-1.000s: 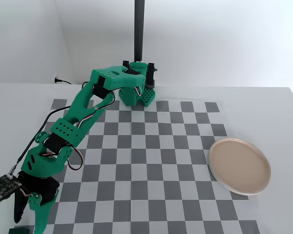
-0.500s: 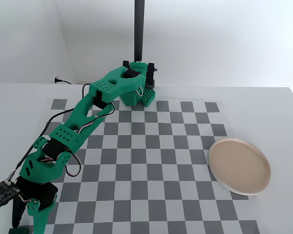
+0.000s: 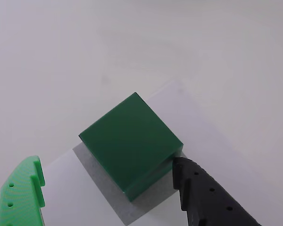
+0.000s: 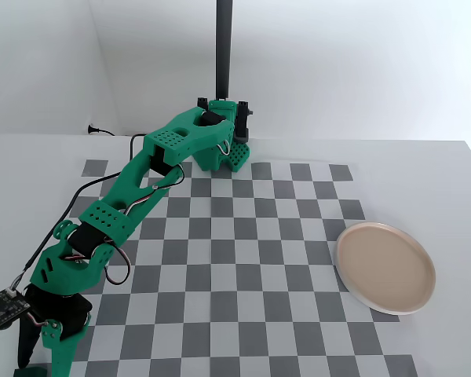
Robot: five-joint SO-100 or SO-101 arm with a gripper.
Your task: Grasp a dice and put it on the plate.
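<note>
Since a second earlier the green arm (image 4: 133, 188) had moved only slightly at the left edge of the checkered mat (image 4: 243, 259); over the last half second it barely shifted. One dice (image 3: 131, 145), a smooth, matte dark green cube with crisp edges, sat flat on a grey square at the mat's left edge, one corner pointing away from the wrist camera. The tool (image 3: 108, 188) stood spread, ungripped, its perforated black finger (image 3: 203, 197) apparently touching the dice, its green finger (image 3: 21, 195) apart. One round, shallow beige-pink plate (image 4: 385, 267) lay on the white bench (image 4: 424, 181), well apart.
</note>
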